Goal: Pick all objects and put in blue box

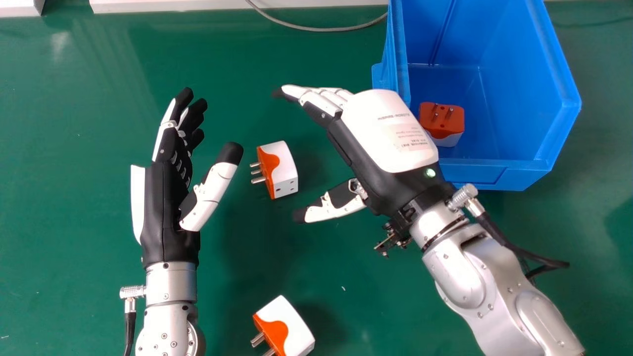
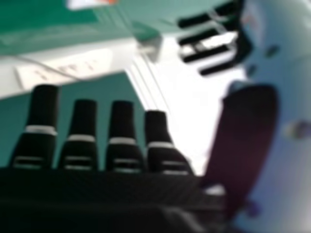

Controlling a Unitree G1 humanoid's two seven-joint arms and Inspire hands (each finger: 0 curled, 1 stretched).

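Note:
In the head view my right hand (image 1: 388, 131) is open above the table, between the upper white and orange plug adapter (image 1: 284, 170) and the blue box (image 1: 519, 170), partly over the box's left edge. That adapter lies just off its fingers and thumb, untouched. Another adapter (image 1: 292, 324) rests near the bottom edge. Inside the box sits an orange and white adapter (image 1: 442, 118), prongs up. My left hand (image 1: 165, 198) is open and empty at the left. The right hand view has my right hand (image 2: 80, 145) with straight fingers and nothing held.
A grey cable (image 1: 326, 29) curves over the green table (image 1: 74, 148) at the back, beside a white ledge (image 1: 198, 5). My right forearm crosses the lower right of the table.

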